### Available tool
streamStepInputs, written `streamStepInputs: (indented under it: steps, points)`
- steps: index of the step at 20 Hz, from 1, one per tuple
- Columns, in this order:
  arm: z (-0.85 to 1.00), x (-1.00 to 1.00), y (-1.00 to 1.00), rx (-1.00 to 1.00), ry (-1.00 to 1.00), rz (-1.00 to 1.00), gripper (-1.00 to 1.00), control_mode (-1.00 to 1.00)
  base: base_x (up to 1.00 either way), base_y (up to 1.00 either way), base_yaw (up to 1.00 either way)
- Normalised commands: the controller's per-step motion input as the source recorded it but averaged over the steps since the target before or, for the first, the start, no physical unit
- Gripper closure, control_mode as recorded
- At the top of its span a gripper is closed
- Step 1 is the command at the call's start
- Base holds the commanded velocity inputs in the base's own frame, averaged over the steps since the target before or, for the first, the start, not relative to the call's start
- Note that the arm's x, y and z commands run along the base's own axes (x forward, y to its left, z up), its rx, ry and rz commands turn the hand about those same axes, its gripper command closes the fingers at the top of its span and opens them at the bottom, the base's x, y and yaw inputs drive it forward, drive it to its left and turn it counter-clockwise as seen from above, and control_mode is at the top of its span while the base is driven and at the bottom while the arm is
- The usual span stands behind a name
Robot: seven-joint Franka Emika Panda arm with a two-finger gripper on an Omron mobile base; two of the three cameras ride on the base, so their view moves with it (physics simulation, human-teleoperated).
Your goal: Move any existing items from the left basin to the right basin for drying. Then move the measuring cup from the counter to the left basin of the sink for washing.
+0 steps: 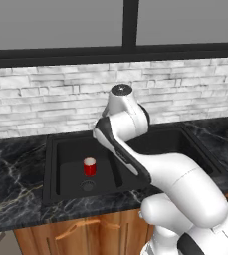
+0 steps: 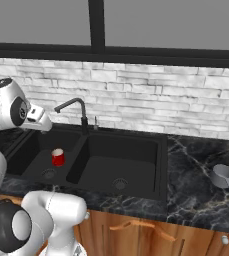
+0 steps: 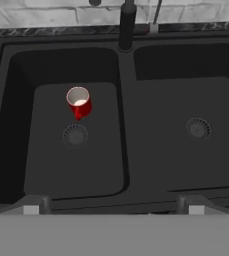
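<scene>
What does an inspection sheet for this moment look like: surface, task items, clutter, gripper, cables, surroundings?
Surface: black marble counter with white veins, over wooden cabinets.
Task items: red cup upright in the left basin, beside its drain; right basin holds nothing; measuring cup on the counter right of the sink.
Clutter: nothing seen.
Gripper: gripper above the sink's front edge, fingertips wide apart, holding nothing.
Cables: nothing seen.
Surroundings: dark faucet, white brick wall, window above.
</scene>
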Motion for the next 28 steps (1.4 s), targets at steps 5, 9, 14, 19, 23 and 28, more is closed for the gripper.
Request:
streamStepInputs:
  steps: [5, 9, 14, 19, 23, 28]
  points:
    - [-0.14, 0.00, 0.09, 0.00, 0.00, 0.00, -1.00, -1.00, 0.00, 0.00, 0.00]
    - [-0.25, 0.05, 0.08, 0.00, 0.00, 0.00, -1.00, -1.00, 0.00, 0.00, 0.00]
    - [-0.24, 0.14, 0.12, 0.00, 0.00, 0.00, -1.00, -1.00, 0.00, 0.00, 0.00]
    - [-0.28, 0.23, 0.15, 0.00, 0.00, 0.00, -1.00, -1.00, 0.00, 0.00, 0.00]
    - [-0.28, 0.26, 0.16, 0.00, 0.00, 0.00, -1.00, -1.00, 0.00, 0.00, 0.00]
    - [-0.30, 0.23, 0.13, 0.00, 0.00, 0.00, -1.00, -1.00, 0.00, 0.00, 0.00]
